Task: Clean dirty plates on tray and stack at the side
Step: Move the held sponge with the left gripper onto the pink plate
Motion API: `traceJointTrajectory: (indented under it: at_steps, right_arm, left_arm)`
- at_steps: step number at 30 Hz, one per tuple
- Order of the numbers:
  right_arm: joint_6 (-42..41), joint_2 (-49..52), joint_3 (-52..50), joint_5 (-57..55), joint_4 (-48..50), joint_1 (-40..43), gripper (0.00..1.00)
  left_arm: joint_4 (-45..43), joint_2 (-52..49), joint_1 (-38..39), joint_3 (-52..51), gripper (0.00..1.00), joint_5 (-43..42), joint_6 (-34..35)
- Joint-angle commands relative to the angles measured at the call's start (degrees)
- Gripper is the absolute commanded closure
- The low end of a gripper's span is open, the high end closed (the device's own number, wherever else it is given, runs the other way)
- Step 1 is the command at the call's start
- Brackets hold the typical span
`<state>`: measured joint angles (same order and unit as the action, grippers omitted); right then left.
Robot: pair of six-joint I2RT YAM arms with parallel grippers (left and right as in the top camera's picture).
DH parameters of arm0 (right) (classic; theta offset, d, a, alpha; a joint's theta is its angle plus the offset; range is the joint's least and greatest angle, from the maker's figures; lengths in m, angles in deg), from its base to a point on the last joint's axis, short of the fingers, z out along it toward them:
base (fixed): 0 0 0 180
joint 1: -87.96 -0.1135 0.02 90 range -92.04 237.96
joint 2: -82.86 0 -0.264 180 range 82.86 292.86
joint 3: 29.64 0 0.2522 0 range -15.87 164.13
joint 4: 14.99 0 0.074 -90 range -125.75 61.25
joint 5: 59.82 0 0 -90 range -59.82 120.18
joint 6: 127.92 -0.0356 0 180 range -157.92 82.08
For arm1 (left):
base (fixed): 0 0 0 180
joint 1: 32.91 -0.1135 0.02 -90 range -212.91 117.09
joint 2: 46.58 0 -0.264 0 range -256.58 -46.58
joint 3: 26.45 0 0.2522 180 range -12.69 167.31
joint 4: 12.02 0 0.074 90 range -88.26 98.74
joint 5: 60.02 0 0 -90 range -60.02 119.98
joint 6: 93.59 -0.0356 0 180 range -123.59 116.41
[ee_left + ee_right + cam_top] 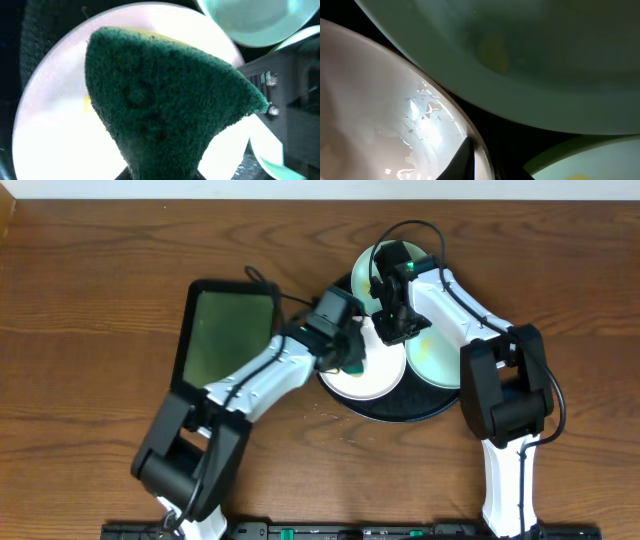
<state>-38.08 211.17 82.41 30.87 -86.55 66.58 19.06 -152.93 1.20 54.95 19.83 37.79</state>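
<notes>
The white plate (372,380) lies on the left part of the black tray (430,408). My left gripper (350,358) is shut on a dark green sponge (160,100) and presses it onto the white plate (45,145). My right gripper (395,328) is shut on the white plate's far rim (470,150). One finger shows inside the rim. One mint plate (372,272) lies at the tray's far side, and the other (440,360) at its right. In the right wrist view the far mint plate (545,65) has a yellow smear, and the other mint plate (580,162) shows at the bottom right.
A dark-green rectangular tray (225,330) lies left of the black tray, under my left arm. The brown wooden table (90,300) stretches to the left and back. My right arm (287,85) shows at the right of the left wrist view.
</notes>
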Motion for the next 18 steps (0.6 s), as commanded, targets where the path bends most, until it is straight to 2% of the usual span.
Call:
traceJointTrajectory:
  at_steps: [1,2,3,4,7,12,13,15,18]
  right_arm:
    - [0.02,1.20,-0.61,4.33,0.46,-0.35,0.89]
    - [0.02,1.20,-0.61,4.33,0.52,-0.35,0.88]
    - [0.02,1.20,-0.61,4.33,0.57,-0.35,0.88]
    - [0.02,1.20,-0.61,4.33,0.57,-0.35,0.88]
    - [0.02,1.20,-0.61,4.31,0.33,-0.35,0.87]
    - [0.02,1.20,-0.85,4.31,0.24,-0.35,0.85]
    - [0.04,1.20,-1.05,4.31,0.26,-0.35,0.85]
    - [0.07,1.20,-1.53,4.31,0.44,-0.35,0.84]
    - [0.07,1.20,-2.84,4.28,1.38,-0.35,0.83]
  left_arm:
    - [-0.85,-0.81,1.09,0.24,0.91,7.98,3.54]
    - [-1.29,-0.96,1.40,0.24,0.86,8.11,3.52]
    - [-1.99,-1.20,1.81,0.24,0.76,8.15,3.52]
    - [-2.58,-1.36,2.21,0.24,0.72,8.20,3.52]
    - [-3.34,-1.38,2.86,0.24,0.72,8.33,3.50]
    - [-3.26,-1.38,2.78,0.24,0.66,8.33,3.23]
    - [-3.17,-1.38,2.78,0.24,0.59,8.31,3.26]
    - [-2.95,-1.38,2.80,0.24,0.51,8.31,3.26]
    - [-2.67,-1.38,2.80,0.24,0.50,8.31,3.26]
